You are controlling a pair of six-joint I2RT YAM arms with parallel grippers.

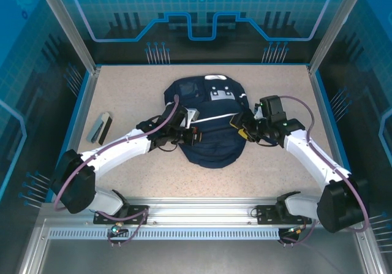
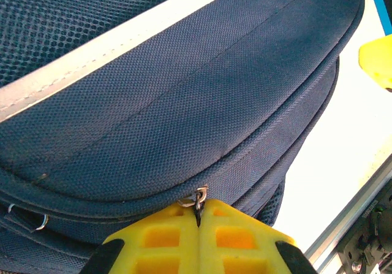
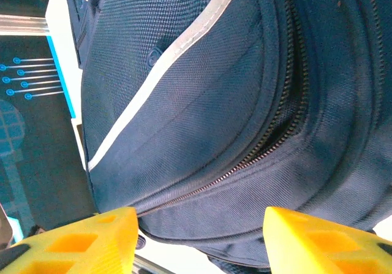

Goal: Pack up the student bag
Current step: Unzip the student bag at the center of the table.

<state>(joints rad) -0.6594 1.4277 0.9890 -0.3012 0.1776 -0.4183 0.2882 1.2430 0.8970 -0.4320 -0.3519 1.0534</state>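
Observation:
The student bag [image 1: 205, 124], navy blue with a thin white stripe and white patches near its top, lies flat in the middle of the table. My left gripper [image 1: 191, 136] is at the bag's left side. Its yellow jaws [image 2: 198, 208] are shut on a small metal zipper pull [image 2: 199, 195] at the bag's seam. My right gripper [image 1: 243, 132] is at the bag's right side. Its jaws [image 3: 199, 225] stand open, with the bag's edge and a zipper line [image 3: 245, 163] between the two yellow fingers. That zipper gapes a little further along [image 3: 294, 90].
A grey-and-black stapler lies near the table's left wall. The metal base rail [image 1: 196, 216] runs along the near edge. Blue enclosure walls and aluminium posts [image 1: 331, 29] surround the table.

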